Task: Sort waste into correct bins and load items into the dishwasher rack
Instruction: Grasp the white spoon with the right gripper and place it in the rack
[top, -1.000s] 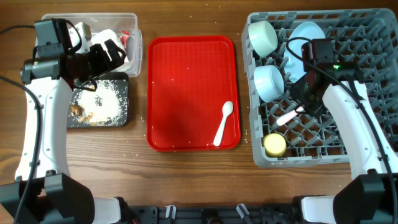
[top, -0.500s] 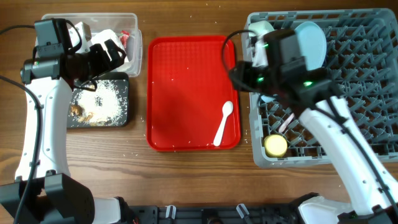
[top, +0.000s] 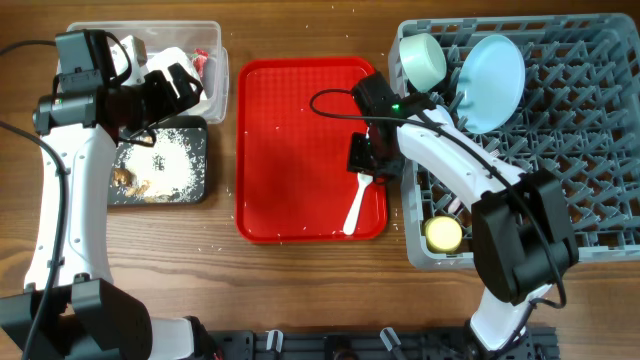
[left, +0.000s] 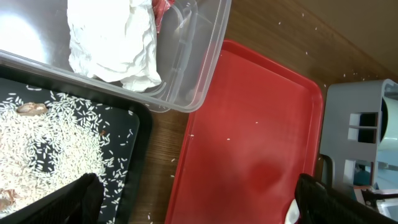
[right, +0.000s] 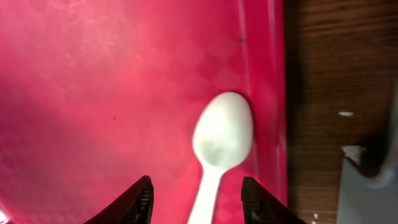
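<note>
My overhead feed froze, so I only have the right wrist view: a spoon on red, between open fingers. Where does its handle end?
Observer: From overhead, the spoon has its handle ending by the near right corner of the red tray, inside the rim.
Operator: Where is the rack?
Observer: The rack sits just right of the tray, a strip of table between.
Operator: Is the left arm close?
Observer: No, the left gripper hangs open over the clear tub, far left.
</note>
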